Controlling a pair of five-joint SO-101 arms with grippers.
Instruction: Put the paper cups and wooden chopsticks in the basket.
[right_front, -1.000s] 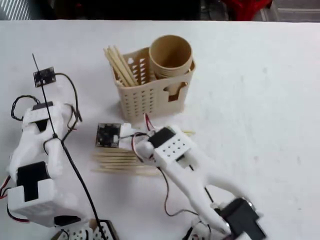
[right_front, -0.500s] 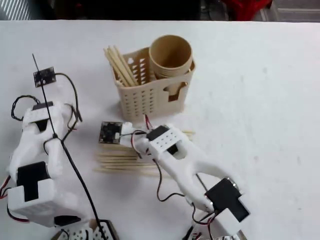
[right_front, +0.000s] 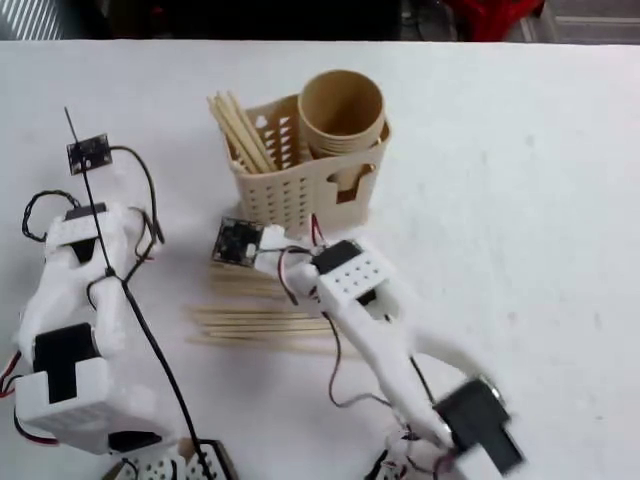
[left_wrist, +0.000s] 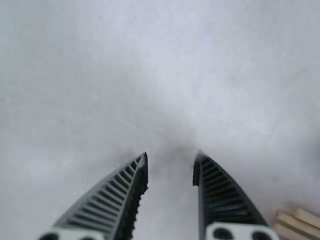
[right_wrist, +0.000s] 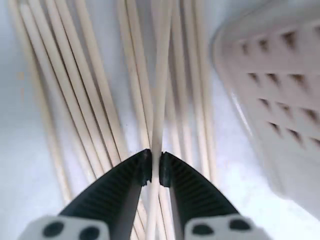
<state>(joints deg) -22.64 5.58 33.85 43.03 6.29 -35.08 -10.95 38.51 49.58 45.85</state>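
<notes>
Right gripper pinching one chopstick | loose chopsticks beneath | basket just beside | left gripper spread

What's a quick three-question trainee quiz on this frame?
1. True or false: the left gripper is shut on a paper cup.
2. What is the right gripper pinching? A) one chopstick B) a paper cup C) the basket's rim
3. Fill in: the paper cups sit stacked inside the ____.

Key: 1 false, it is open over bare table. 2 A. 3 basket.
</notes>
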